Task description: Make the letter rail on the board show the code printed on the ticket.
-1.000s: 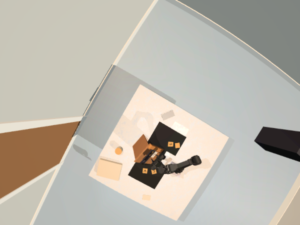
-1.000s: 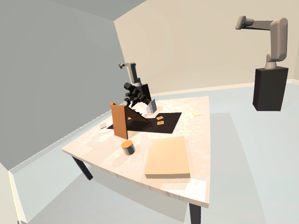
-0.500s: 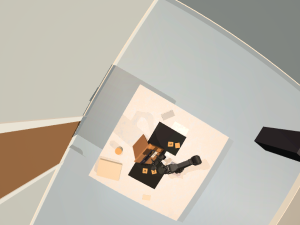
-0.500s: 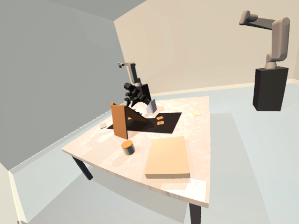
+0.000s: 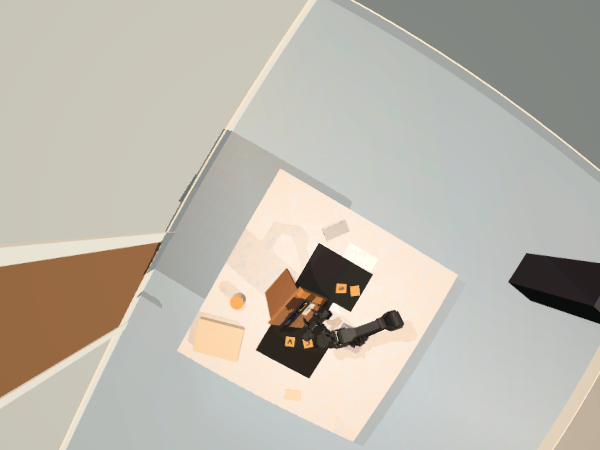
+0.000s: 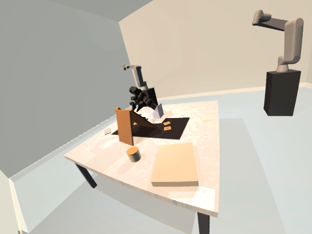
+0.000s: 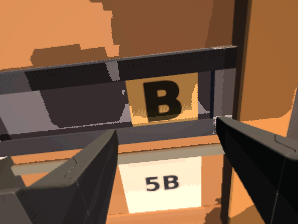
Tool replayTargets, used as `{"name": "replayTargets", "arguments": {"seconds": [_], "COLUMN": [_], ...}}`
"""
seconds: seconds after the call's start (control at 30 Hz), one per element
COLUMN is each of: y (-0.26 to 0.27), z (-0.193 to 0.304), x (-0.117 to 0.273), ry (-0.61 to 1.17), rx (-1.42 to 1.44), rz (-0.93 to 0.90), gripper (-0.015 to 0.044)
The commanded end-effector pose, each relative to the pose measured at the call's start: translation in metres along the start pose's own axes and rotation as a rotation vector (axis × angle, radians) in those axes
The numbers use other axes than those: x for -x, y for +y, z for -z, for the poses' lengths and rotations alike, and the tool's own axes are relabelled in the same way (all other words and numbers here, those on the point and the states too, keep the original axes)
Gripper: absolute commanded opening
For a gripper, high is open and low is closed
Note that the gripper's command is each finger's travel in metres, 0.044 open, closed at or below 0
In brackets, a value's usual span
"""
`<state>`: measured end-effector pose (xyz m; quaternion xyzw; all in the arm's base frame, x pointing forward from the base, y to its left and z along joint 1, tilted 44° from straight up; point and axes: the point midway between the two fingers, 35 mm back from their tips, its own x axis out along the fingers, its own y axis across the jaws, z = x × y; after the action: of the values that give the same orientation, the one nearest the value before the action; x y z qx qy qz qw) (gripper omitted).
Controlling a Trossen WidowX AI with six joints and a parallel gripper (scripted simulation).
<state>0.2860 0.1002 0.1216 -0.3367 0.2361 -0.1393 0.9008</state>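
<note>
The brown board (image 5: 281, 292) (image 6: 125, 127) carries the dark letter rail (image 7: 175, 61). One B tile (image 7: 190, 95) lies in the rail near its right end, upright, with a narrow gap to the dark end piece. Left of it the rail shows no tile. The ticket (image 7: 135, 172) below reads "5B". My gripper (image 5: 316, 320) (image 6: 135, 109) (image 7: 166, 129) is open and empty, its fingertips low in front of the rail, either side of the B tile. An A tile (image 5: 290, 342), a partly hidden-letter tile (image 5: 307, 344), and two more tiles (image 5: 341, 288) (image 5: 355, 291) lie on the mat.
The black mat (image 5: 320, 260) (image 6: 182, 130) lies under the board. A can (image 5: 237, 302) (image 6: 133, 154) and a wide tan box (image 5: 219, 340) (image 6: 174, 164) stand behind it. A grey block (image 5: 335, 230) (image 6: 107, 131) and a small yellow pad (image 5: 293, 395) (image 6: 205, 118) lie at the sides.
</note>
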Motion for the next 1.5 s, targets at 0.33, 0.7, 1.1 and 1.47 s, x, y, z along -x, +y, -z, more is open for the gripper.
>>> {"name": "replayTargets", "arguments": {"seconds": [0.33, 0.7, 1.1, 1.47], "y": [0.000, 0.001, 0.033, 0.032], "z": [0.000, -0.001, -0.023, -0.025], "x": [0.000, 0.000, -0.020, -0.019], "ry": [0.000, 0.004, 0.386, 0.690], "rx": [0.000, 0.000, 0.002, -0.016], "rz": [0.000, -0.002, -0.074, 0.001], "gripper": [0.0033, 0.0000, 0.0000, 0.0000]}}
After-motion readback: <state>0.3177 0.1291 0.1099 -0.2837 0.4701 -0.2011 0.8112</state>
